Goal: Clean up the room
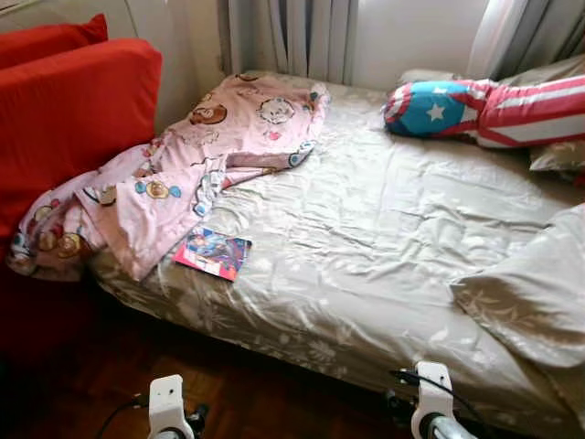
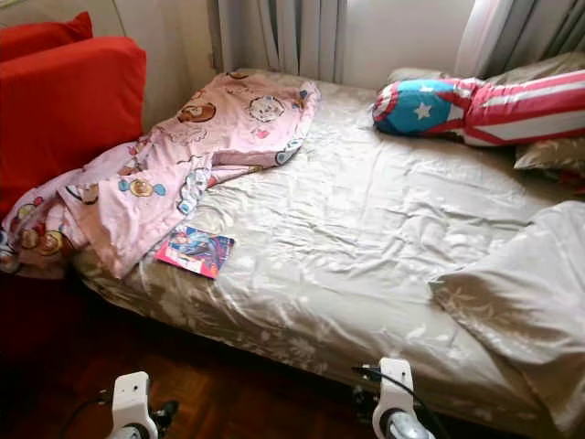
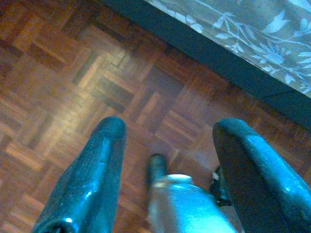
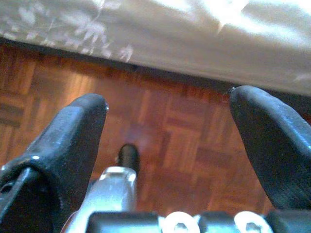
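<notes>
The robot stands at the side of the bed (image 1: 366, 265) with both arms low, so the tidying looks to be at its approach stage, nothing picked up yet. The left end effector (image 3: 167, 145) hangs over the parquet floor (image 3: 63, 87), fingers spread and empty; the right end effector (image 4: 167, 126) is likewise released, with the flowered edge of the bedspread just ahead of it.

Well ahead of the left end effector and up on the bed lies a small book (image 1: 212, 252), flat near the mattress edge. Beyond it and further to that side, a pink cartoon blanket (image 1: 183, 174) sprawls crumpled, one end spilling against the red sofa (image 1: 73, 110). Far ahead of the right end effector sits a star-and-stripes pillow (image 1: 475, 108).

The likely next move is raising the right arm and reaching forward for the beige duvet.

The book's cover is too small to read, the blanket's lower end is cut off, and what the blanket covers cannot be told.
</notes>
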Controlling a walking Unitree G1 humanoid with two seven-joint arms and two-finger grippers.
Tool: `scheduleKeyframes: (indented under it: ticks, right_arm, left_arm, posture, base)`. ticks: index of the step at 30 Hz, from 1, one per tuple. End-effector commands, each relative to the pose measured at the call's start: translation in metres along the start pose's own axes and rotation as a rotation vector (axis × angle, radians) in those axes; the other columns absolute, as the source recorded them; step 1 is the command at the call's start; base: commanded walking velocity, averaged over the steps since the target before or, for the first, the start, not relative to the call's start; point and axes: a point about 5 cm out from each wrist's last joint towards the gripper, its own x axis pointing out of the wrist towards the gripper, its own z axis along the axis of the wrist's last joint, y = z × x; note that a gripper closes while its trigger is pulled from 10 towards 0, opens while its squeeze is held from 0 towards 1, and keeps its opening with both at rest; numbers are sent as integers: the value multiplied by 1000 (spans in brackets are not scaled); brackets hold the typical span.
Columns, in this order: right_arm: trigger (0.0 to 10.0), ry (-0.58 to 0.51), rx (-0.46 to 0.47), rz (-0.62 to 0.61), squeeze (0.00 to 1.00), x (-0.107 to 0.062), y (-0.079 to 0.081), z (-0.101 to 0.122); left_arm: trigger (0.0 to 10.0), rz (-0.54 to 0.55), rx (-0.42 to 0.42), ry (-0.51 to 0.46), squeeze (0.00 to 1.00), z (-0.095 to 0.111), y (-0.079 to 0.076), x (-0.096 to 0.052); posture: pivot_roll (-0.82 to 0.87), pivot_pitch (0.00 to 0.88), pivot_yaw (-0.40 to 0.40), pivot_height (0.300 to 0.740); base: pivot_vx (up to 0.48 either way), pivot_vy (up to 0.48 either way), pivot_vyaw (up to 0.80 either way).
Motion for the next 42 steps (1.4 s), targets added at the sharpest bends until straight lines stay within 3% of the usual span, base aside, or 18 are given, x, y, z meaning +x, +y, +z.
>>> scheduleKeyframes:
  ticks: [1,5,11,21,31,37,42]
  right_arm:
    - [10000,-4,18,15,0,1,6,0]
    - [10000,-2,17,14,0,1,7,-1]
    - [10000,-156,104,46,0,-1,10,11]
    - [10000,-282,37,110,0,-4,14,22]
    - [10000,-235,76,91,0,-3,14,14]
    - [10000,-21,-18,21,0,0,8,-4]
    - [10000,30,-14,-14,0,0,6,-9]
  left_arm:
    - [10000,16,11,31,0,-8,6,-2]
    - [10000,17,11,31,0,-8,7,-2]
    - [10000,15,13,31,0,-8,7,-2]
    - [10000,11,26,33,0,-8,9,-3]
    - [10000,7,32,35,0,-10,10,-3]
    - [10000,4,33,36,0,-11,10,-3]
    - [10000,4,33,39,0,-11,9,-4]
  posture:
    - [-4,83,-45,740]
    - [-4,82,-45,740]
    - [-5,78,-39,740]
    - [-25,57,-33,740]
    - [-28,39,-26,740]
    - [-26,29,-28,740]
    - [-21,29,-29,740]
  base:
    - [0,-270,0]
    - [0,-272,0]
    - [0,-269,0]
    - [0,-266,0]
    - [0,-261,0]
    - [0,-168,0]
    - [0,0,0]
